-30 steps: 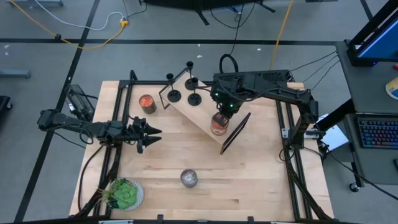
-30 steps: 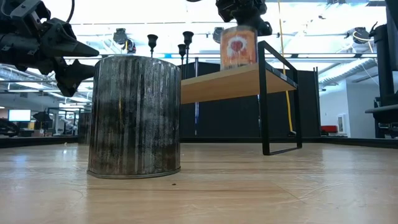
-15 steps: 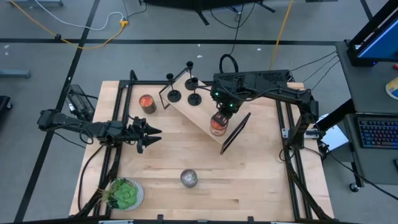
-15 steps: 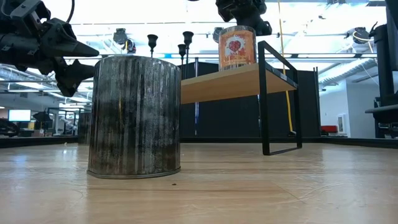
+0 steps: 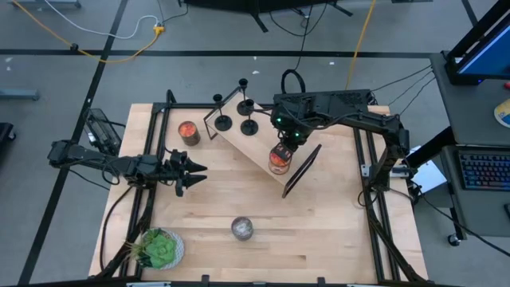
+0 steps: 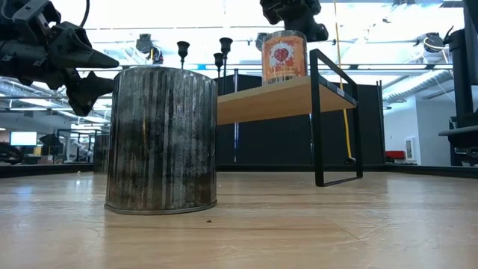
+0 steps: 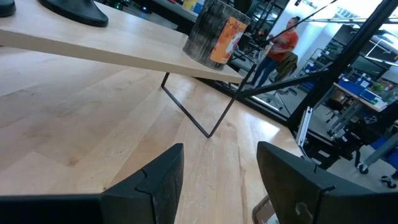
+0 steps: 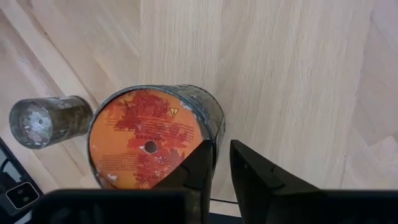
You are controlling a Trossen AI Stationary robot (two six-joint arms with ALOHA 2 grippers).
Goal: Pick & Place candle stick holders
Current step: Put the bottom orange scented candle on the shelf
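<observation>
Straddling the rim of the orange jar [image 8: 149, 148], your right fingers [image 8: 224, 163] are sitting barely parted; whether they are gripping, you cannot tell. Your left fingers [image 7: 217, 168] are hanging parted and empty over the desk [image 5: 319, 223], while the candle stick holders [image 5: 236, 112] are standing on the shelf [image 5: 255, 143].

Orange jar [image 5: 278, 159] upright on raised wooden shelf [image 5: 256, 146]; second orange jar [image 5: 188, 132] on counter [image 5: 319, 231]; silver jar [image 5: 242, 229]; green plant [image 5: 158, 249] at corner
</observation>
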